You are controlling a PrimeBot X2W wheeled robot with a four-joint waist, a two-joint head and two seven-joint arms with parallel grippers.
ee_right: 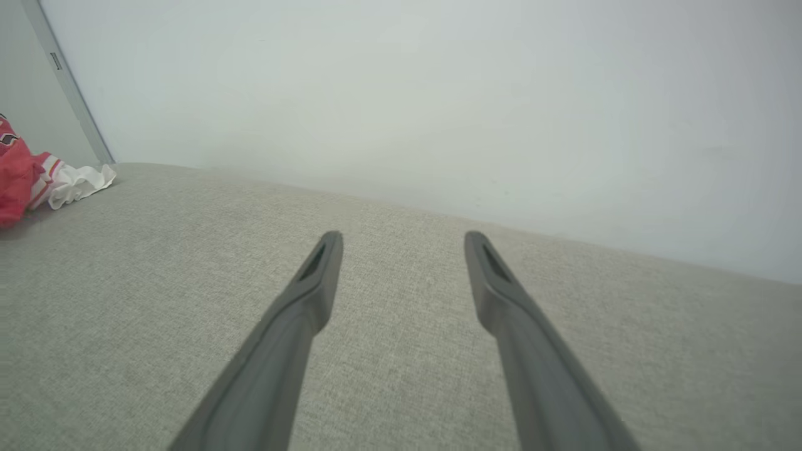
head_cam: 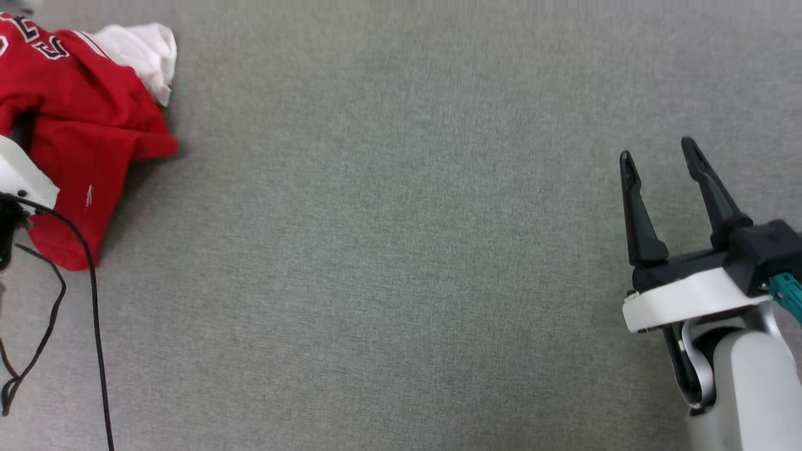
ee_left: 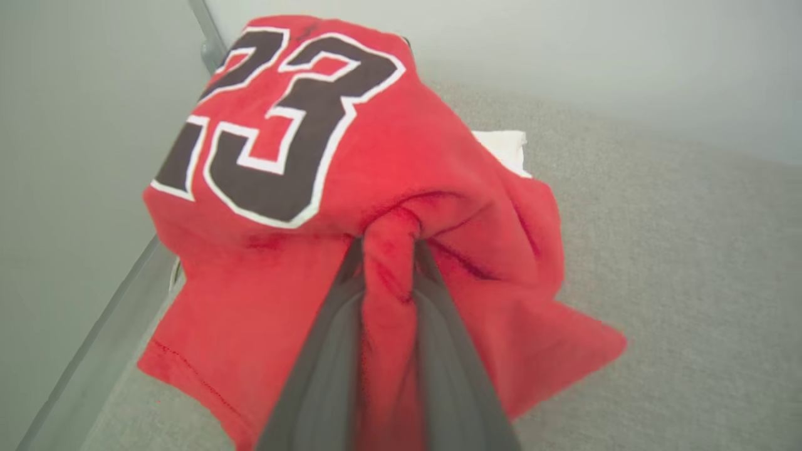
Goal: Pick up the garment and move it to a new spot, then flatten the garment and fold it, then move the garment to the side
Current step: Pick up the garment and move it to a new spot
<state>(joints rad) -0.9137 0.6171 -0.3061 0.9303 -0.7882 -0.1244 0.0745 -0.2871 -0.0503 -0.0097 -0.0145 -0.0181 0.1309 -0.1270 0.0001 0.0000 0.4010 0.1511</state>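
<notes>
Seemingly a bare test lab: grey fabric surface [head_cam: 401,263], plain pale wall [ee_right: 438,94], metal corner strip [ee_right: 72,94].

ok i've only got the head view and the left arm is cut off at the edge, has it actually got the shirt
Observer: Yes. In the left wrist view the left gripper is shut on a pinched fold of the garment.
Operator: which part of it is that near
Observer: In that view the fold sits just under the black 23, of which only the 3 shows whole.
Operator: and what's past the sleeve on that side
Observer: In the right wrist view a grey upright strip stands against the pale wall, just behind the white sleeve.
</notes>
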